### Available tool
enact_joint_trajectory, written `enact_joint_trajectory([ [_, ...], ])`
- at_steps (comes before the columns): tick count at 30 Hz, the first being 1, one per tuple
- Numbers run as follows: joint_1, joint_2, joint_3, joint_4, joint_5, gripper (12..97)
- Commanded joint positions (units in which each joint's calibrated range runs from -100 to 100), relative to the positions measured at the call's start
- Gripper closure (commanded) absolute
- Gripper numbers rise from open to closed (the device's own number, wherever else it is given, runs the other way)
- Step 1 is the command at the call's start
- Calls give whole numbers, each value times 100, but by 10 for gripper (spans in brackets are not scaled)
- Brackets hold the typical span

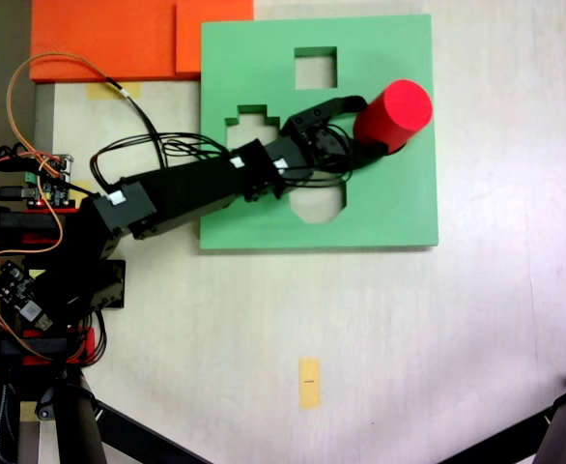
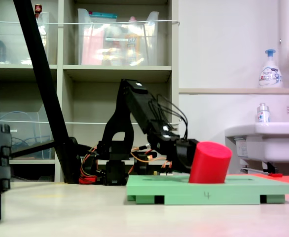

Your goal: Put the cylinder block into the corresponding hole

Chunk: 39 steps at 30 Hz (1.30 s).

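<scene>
From above, in a fixed view, the gripper [image 1: 360,126] clasped the cylinder block [image 1: 395,114] over the green foam board [image 1: 389,203], right of its square cutout [image 1: 315,68]. From the side, in a fixed view, the block [image 2: 210,163] leaned tilted, its lower end sunk into the board [image 2: 208,190].

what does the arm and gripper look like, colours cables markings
A black plastic arm of boxy segments with small white square stickers on top. Thin black cables loop beside it, orange wires run at its base. The black gripper has angular fingers.
</scene>
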Motion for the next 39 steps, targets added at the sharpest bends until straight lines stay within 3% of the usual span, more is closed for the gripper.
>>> enact_joint_trajectory([
  [1,54,-360,-4,410,-5,740],
  [3,54,-416,-24,506,-5,670],
  [9,54,-974,86,564,-44,563],
  [20,15,-1295,166,468,-68,562],
  [30,-469,-5653,-1928,381,-703,599],
  [32,-650,-6631,-2048,-52,-1299,600],
  [34,-781,-7874,-2217,-899,-2295,653],
  [39,-1070,-10164,-2247,-3692,-3946,656],
])
